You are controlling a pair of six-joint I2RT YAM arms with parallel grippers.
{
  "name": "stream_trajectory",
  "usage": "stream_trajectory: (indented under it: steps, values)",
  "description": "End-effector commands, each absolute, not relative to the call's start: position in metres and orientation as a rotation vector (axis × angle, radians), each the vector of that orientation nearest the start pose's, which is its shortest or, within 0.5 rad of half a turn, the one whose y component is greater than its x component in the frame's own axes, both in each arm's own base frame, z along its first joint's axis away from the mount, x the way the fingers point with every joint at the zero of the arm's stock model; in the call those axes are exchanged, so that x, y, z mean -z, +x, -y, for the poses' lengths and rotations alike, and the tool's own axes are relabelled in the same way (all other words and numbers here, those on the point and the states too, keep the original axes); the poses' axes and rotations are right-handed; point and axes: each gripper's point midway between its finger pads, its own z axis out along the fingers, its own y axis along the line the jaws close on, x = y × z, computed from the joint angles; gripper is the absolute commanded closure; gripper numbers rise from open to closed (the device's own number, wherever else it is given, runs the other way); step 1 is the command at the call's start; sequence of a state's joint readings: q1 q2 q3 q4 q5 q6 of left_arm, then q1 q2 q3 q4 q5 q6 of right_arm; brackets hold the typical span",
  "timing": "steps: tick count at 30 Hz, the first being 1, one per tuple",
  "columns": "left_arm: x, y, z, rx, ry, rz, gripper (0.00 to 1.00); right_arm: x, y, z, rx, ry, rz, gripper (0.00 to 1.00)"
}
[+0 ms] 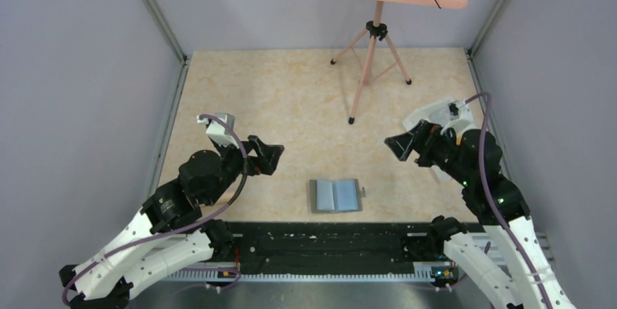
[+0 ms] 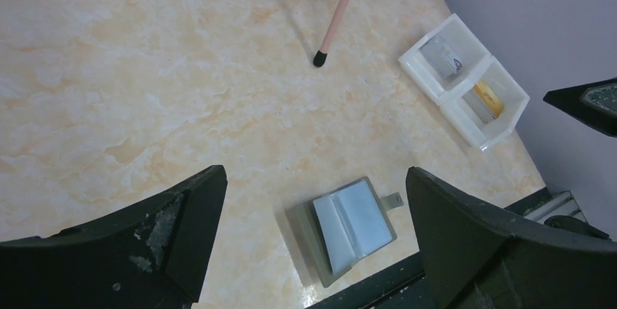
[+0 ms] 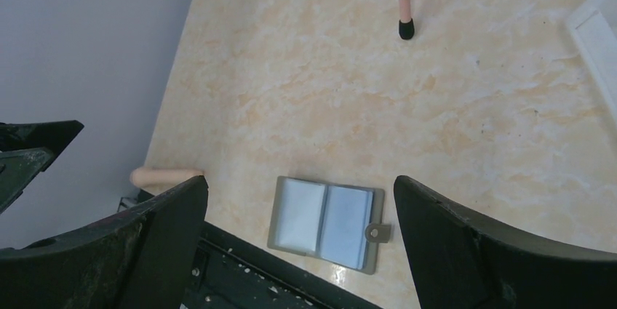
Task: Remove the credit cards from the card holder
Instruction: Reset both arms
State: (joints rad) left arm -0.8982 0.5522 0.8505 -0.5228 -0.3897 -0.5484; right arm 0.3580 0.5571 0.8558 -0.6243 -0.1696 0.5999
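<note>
The card holder (image 1: pixel 335 195) lies open and flat near the table's front edge, a dark grey wallet with pale blue-grey pockets and a snap tab on its right. It also shows in the left wrist view (image 2: pixel 353 225) and the right wrist view (image 3: pixel 326 222). No card shows in its pockets. A yellow-orange card (image 2: pixel 489 99) and a pale grey card (image 2: pixel 445 56) stand in a white tray (image 2: pixel 509 116). My left gripper (image 1: pixel 268 156) is open and empty, up and left of the holder. My right gripper (image 1: pixel 402 145) is open and empty, up and right of it.
A pink music stand on a tripod (image 1: pixel 371 62) stands at the back, its near foot (image 1: pixel 351 119) behind the holder. The white tray (image 1: pixel 436 110) is partly hidden behind my right arm. A black rail (image 1: pixel 327 247) runs along the front edge. Grey walls close both sides.
</note>
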Motion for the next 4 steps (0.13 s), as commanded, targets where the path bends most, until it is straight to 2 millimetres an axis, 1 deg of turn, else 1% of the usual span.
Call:
stream_trajectory:
  steps: [1,4]
  values:
    - [-0.3015,0.1906,0.1625,0.714,0.011,-1.791,0.01,-0.2762,0.1994,-0.1387,-0.863,0.116,-1.938,0.01]
    - [-0.3005,0.1906,0.1617,0.715,0.002,-1.788,0.01,-0.2753,0.1994,-0.1388,-0.864,0.12,-1.943,0.01]
